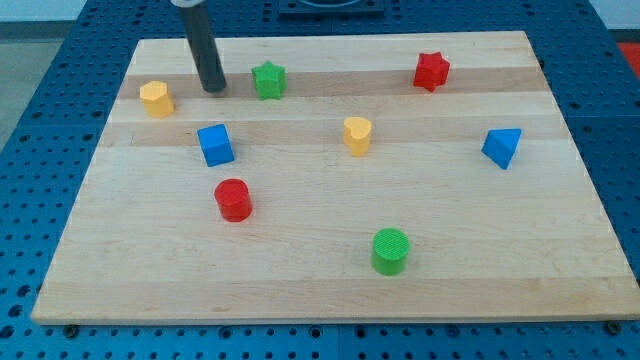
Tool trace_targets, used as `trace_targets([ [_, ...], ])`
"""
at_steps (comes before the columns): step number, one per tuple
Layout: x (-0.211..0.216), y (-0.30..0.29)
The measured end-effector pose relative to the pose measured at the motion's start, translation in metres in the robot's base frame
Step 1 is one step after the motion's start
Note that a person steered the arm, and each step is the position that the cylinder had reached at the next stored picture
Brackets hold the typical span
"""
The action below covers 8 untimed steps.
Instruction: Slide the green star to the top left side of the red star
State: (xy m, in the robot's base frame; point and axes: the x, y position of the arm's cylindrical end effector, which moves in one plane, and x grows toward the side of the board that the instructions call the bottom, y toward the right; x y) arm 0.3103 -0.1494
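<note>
Wood board [330, 270] fills most of the view, with blue perforated table [40, 120] showing past every edge. My tip [214, 89] rests near the view's top left, just to the left of the green star [268, 80] with a small gap between them (no contact that I can make out); being a plain rod, it has no jaws to be apart or together. The green star sits close to the board's top edge. The red star [431, 71] lies well to the view's right of it, also near the top edge, and bare wood runs between the two. A yellow block [156, 98] stands left of my tip near the left edge. Below are a blue cube [215, 144], a red cylinder [233, 199], another yellow block [357, 134], a blue wedge-like block [502, 147] toward the right edge, and a green cylinder [390, 250] toward the bottom.
</note>
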Motion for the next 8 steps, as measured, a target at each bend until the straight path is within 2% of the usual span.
trace_targets([
  [4,-0.014,0.059],
  [8,-0.062,0.131],
])
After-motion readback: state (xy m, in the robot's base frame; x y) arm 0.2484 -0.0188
